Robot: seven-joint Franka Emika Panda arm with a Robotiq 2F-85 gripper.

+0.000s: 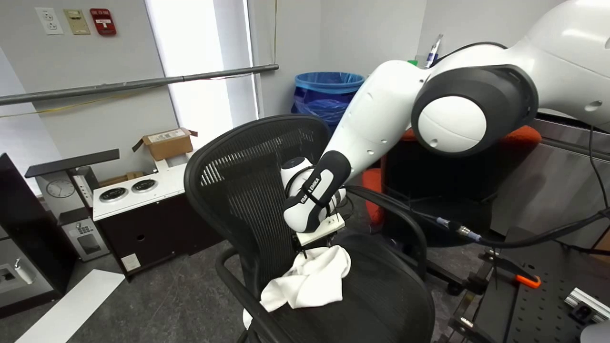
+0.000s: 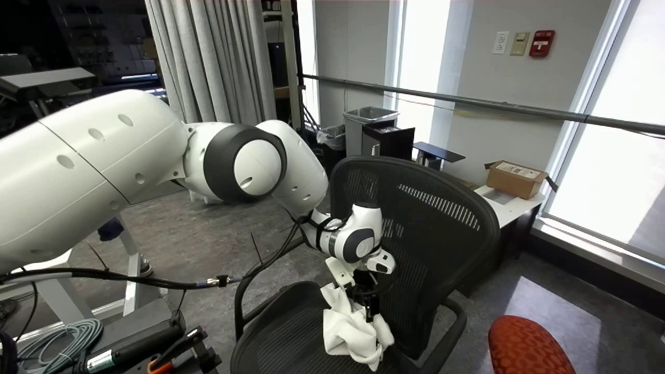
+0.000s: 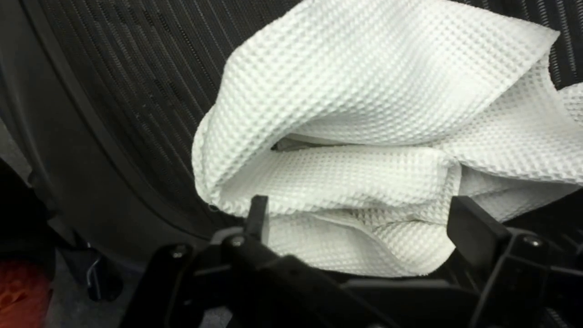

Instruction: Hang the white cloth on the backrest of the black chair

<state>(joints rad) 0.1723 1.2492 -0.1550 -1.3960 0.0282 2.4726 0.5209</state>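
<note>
The white cloth (image 1: 314, 278) lies crumpled on the seat of the black chair (image 1: 381, 295), close to the foot of its backrest (image 1: 252, 190). One end hangs over the seat's side in that exterior view. The cloth (image 2: 353, 332) and backrest (image 2: 441, 244) also show in an exterior view. My gripper (image 2: 368, 306) points down at the cloth, in front of the backrest. In the wrist view my gripper (image 3: 357, 223) is open, its two fingers wide apart with folds of the cloth (image 3: 355, 177) between and beyond them. Whether the fingertips touch the cloth I cannot tell.
The chair's armrests (image 1: 248, 295) rise on both sides of the seat. A cable (image 1: 514, 244) runs from the arm past the chair. A toy kitchen counter (image 1: 152, 190) with a cardboard box (image 1: 169, 145) stands behind. A red patterned seat (image 2: 527, 345) is nearby.
</note>
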